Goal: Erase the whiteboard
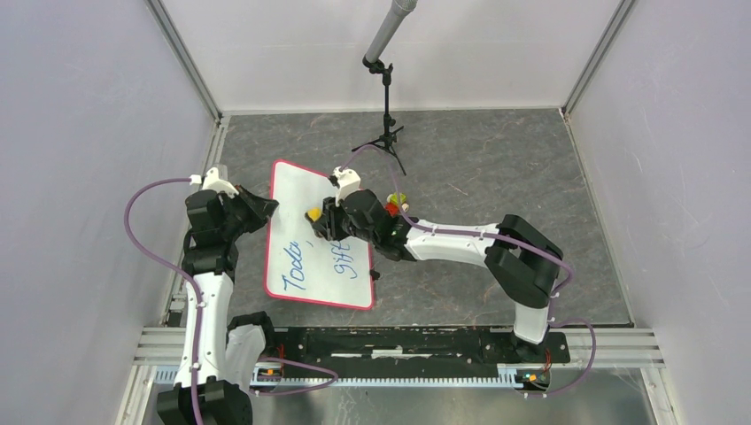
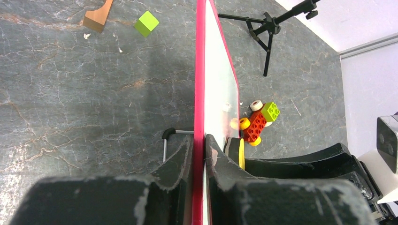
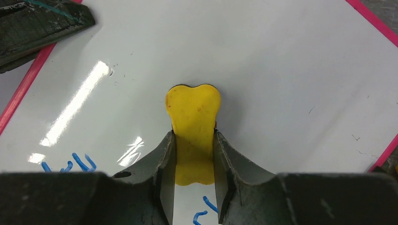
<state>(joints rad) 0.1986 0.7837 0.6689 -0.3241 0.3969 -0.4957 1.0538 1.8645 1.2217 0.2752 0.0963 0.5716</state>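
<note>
The whiteboard (image 1: 301,208) is held up at a slant over the dark table, white with a red-pink rim, and blue writing (image 1: 347,258) covers its near half. My left gripper (image 1: 264,204) is shut on the board's left rim, seen edge-on in the left wrist view (image 2: 201,70), one finger on each side. My right gripper (image 1: 321,221) is shut on a yellow eraser (image 3: 193,112) that rests flat on the clean white surface (image 3: 281,84). Blue strokes (image 3: 80,163) show just below the fingers.
A black microphone stand (image 1: 387,133) stands beyond the board. A small toy of red, yellow and green bricks (image 2: 258,123) lies by the board's right edge. A green cube (image 2: 146,23) and a wooden block (image 2: 97,18) lie on the table to the left.
</note>
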